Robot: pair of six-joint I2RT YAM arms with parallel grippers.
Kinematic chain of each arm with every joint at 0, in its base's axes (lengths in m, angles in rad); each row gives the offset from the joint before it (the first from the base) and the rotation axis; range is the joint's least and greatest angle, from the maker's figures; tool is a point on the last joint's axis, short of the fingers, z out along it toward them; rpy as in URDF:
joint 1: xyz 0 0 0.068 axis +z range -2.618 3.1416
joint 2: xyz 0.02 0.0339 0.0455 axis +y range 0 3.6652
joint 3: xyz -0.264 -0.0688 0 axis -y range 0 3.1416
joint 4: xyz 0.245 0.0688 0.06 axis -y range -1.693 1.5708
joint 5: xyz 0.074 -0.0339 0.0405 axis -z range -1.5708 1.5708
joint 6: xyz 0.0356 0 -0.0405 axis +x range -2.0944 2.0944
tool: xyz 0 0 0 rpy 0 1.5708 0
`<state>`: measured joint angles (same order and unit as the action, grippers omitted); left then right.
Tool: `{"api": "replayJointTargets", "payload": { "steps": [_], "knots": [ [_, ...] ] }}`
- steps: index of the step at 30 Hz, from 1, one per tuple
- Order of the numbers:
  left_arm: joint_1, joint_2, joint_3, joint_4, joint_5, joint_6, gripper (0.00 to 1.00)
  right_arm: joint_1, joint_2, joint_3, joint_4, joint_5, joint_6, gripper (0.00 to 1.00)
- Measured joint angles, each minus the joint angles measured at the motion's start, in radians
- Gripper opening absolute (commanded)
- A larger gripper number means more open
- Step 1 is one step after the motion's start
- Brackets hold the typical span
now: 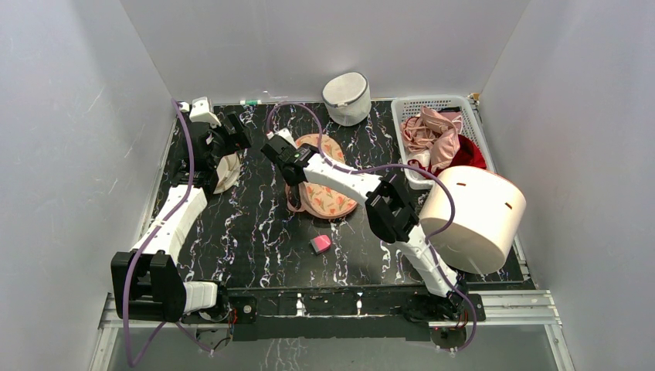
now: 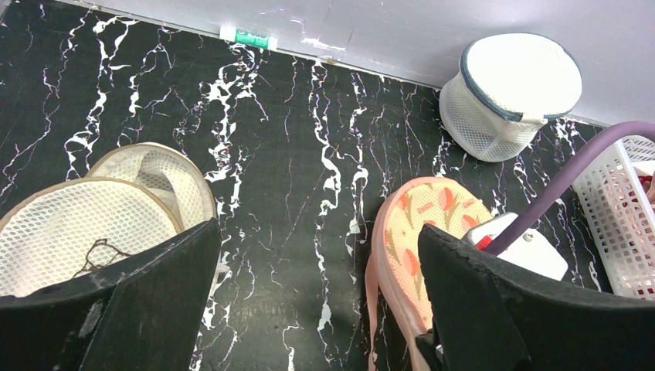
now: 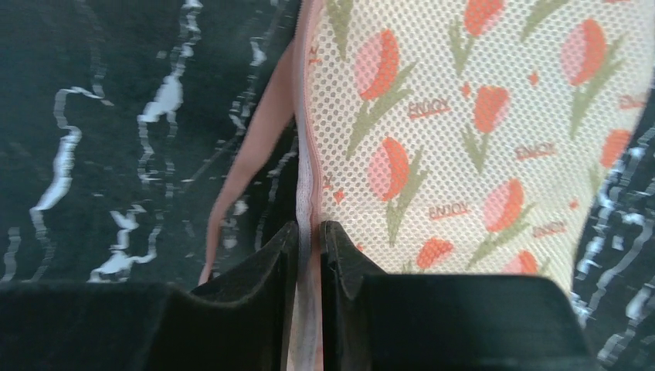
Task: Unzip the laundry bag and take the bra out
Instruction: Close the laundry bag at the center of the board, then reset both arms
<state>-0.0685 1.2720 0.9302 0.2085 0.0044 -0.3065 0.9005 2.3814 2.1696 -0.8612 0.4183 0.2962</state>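
Laundry bag (image 3: 479, 139) soft, light mesh, likely bunches when pulled. Right jaws pinched on zip edge (image 3: 307, 193) (best hold); left jaws wide apart, idle.

Through my right wrist camera the one word I can read is "ENJOY", in small red-orange capitals, printed again and again across the mesh face of the bag (image 3: 463, 116): near its top, at its middle and towards its right edge. At the bag's zip (image 3: 307, 178) edge a few more red letters run sideways, too cut off for me to read. Through my left wrist camera a green-and-white label (image 2: 247, 36) sits well beyond the bag at the foot of the wall, its print too small to read.
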Motion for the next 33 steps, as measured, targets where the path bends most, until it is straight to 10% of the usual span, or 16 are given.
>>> {"api": "replayJointTargets", "payload": {
  "steps": [19, 33],
  "knots": [
    [0.000, 0.000, 0.000, -0.001, -0.001, 0.012, 0.98, -0.167, -0.213, -0.484, 0.518, -0.763, 0.213, 0.80],
    [-0.013, 0.051, -0.021, 0.071, 0.089, 0.031, 0.98, -0.236, -0.644, -0.730, 0.513, -0.674, 0.042, 0.98]
  ]
}}
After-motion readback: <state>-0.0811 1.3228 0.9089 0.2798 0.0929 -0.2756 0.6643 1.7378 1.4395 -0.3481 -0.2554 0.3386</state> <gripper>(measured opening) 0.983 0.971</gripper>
